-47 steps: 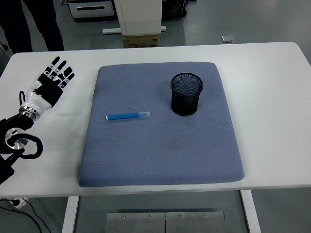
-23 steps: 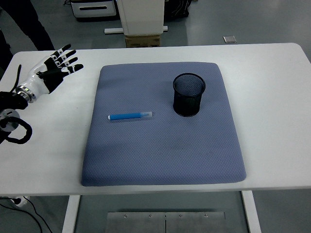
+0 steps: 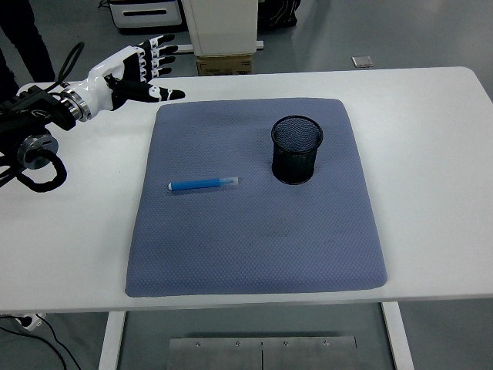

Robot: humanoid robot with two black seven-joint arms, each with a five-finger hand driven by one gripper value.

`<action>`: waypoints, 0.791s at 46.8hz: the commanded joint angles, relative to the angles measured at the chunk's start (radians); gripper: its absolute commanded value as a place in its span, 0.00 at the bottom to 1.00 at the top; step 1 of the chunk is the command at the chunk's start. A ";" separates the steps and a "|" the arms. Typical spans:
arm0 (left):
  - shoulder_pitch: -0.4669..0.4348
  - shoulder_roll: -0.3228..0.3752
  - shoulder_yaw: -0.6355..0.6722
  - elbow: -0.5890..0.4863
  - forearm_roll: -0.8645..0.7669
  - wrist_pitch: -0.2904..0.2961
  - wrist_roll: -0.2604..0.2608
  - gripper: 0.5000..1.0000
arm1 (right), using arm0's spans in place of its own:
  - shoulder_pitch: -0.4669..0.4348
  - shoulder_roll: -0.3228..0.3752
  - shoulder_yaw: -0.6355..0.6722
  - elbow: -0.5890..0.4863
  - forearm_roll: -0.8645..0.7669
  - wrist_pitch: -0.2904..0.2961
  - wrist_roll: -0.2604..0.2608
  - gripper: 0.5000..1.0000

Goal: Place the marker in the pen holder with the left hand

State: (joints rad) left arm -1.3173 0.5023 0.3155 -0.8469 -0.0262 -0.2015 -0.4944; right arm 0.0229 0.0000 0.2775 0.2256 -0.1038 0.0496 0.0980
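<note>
A blue marker (image 3: 202,183) with a clear cap lies flat on the grey-blue mat (image 3: 254,239), left of centre. A black mesh pen holder (image 3: 296,149) stands upright on the mat's back right part, empty as far as I can see. My left hand (image 3: 142,71) is raised over the table's back left, above the mat's far left corner, fingers spread and pointing right, holding nothing. It is well behind and left of the marker. The right arm does not show.
The mat lies on a white table (image 3: 431,154). Behind the table stand a cardboard box (image 3: 223,63) and a white column base (image 3: 222,27). A person's dark legs (image 3: 19,31) show at the top left.
My left hand has lifted and swung right and away from me, from the table's left side to above the mat's far left corner. Marker and holder have not moved.
</note>
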 commanded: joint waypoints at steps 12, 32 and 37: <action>-0.134 -0.089 0.449 -0.020 -0.098 -0.027 -0.076 1.00 | 0.000 0.000 0.000 0.000 -0.001 -0.001 0.000 1.00; -0.194 -0.192 0.609 -0.020 -0.029 -0.027 -0.079 1.00 | 0.000 0.000 0.000 0.000 -0.001 -0.001 0.000 1.00; -0.195 -0.196 0.609 -0.020 0.054 -0.003 -0.079 1.00 | 0.000 0.000 0.000 0.000 0.001 -0.001 0.000 1.00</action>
State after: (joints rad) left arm -1.5116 0.3080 0.9247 -0.8667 -0.0129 -0.2188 -0.5743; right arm 0.0228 0.0001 0.2778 0.2254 -0.1036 0.0491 0.0982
